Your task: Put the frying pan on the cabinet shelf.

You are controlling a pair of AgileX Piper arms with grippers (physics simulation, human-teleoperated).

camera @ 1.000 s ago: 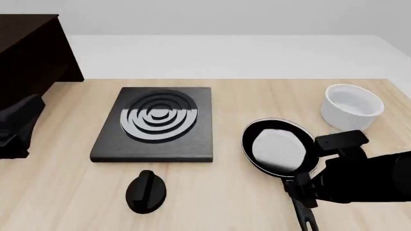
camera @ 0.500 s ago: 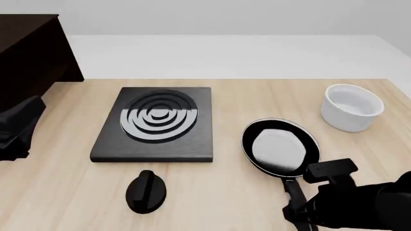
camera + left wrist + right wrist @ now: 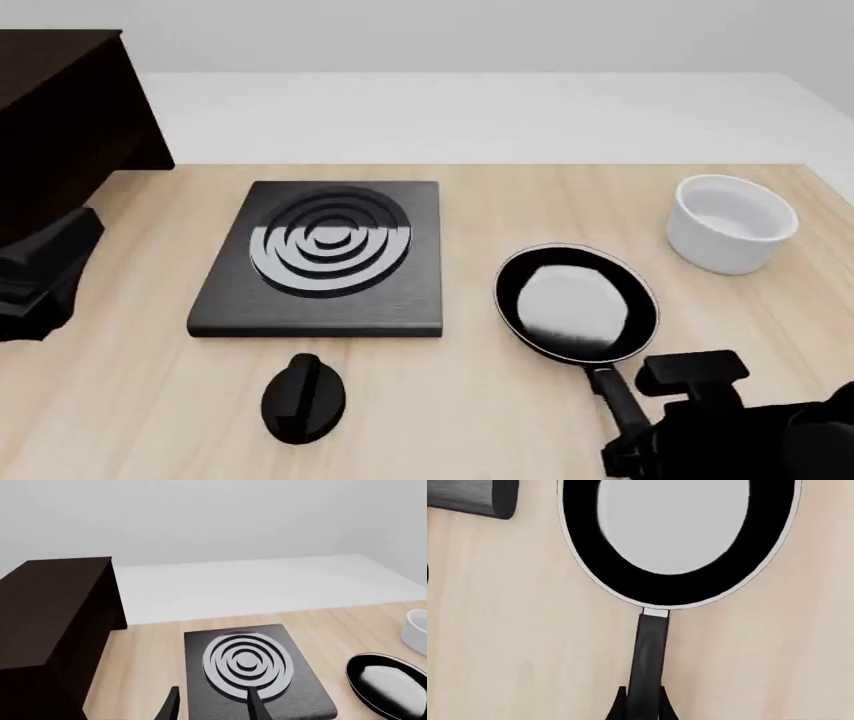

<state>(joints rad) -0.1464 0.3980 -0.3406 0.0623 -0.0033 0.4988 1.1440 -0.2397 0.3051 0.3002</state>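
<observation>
Near the table's near-right corner, our right gripper [image 3: 642,702] pinches the frying pan [image 3: 577,304] by its handle [image 3: 648,660], closed snugly; the handle runs toward us. Far left stands the cabinet shelf [image 3: 57,605].

1. Frying pan [image 3: 577,304]: black, glossy grey-white inside, thin light rim, black handle.
2. Hob [image 3: 324,257]: black square with silver-grey concentric rings.
3. Bowl [image 3: 730,222]: plain white.
4. Cabinet [image 3: 57,615]: very dark brown wood.
5. Table [image 3: 120,400]: light wood, faint grain.
6. Knob [image 3: 303,398]: black.
</observation>
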